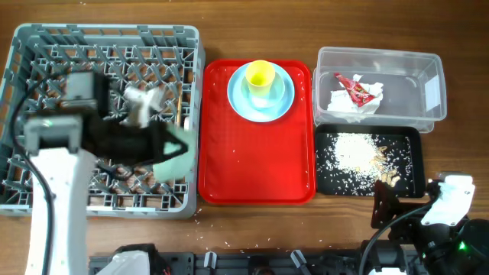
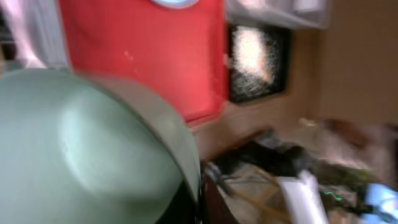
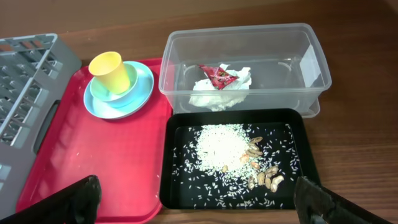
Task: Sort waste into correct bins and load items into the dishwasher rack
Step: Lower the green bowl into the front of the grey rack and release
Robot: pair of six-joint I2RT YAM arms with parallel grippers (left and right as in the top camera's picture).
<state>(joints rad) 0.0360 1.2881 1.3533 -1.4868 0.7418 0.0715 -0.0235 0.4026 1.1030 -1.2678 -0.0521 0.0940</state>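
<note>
Dishwasher rack (image 1: 107, 46), the biggest thing, sat just left of the red tray (image 1: 256, 164), edges nearly touching. Clear tub (image 1: 382, 61) was right of the tray's far end, and the black tray (image 1: 328, 179) was right of the tray's near end, touching the tub. The plate (image 1: 238, 103) was on the tray's far end with the yellow cup (image 1: 260, 75) on top.

The left gripper (image 1: 157, 145) was clamped shut on the bowl (image 1: 174, 160). It held the bowl over the rack's near-right part, close beside the tray's left edge. Key relation: the rack pegs lay straight under the bowl, so the coming move was likely a short drop, not a carry. The bowl is round, so it has no long axis. It looked tipped on edge, but the exact tilt was unclear.

The right gripper (image 3: 204, 200) had its jaws spread wide and held nothing. It was parked above the black tray's near edge, by its right corner. The left arm was nearer the rack. For the plate and cup, the left arm was also closer.

The napkin (image 3: 214, 93) and red wrapper (image 3: 216, 74) were in the tub. The rice (image 3: 221, 146) and 1 cluster of beige scraps were in the black tray. A thin wooden stick, likely the chopsticks (image 1: 179, 107), stood in the rack near the tray's left edge.

Hard to read:
- The left wrist view was motion-blurred, with the bowl filling its lower left and the fingertips barely visible.
- A whitish shape (image 1: 144, 103) in the rack may have been the fork, too blurred to tell.
- The arm hid the rack's middle.
</note>
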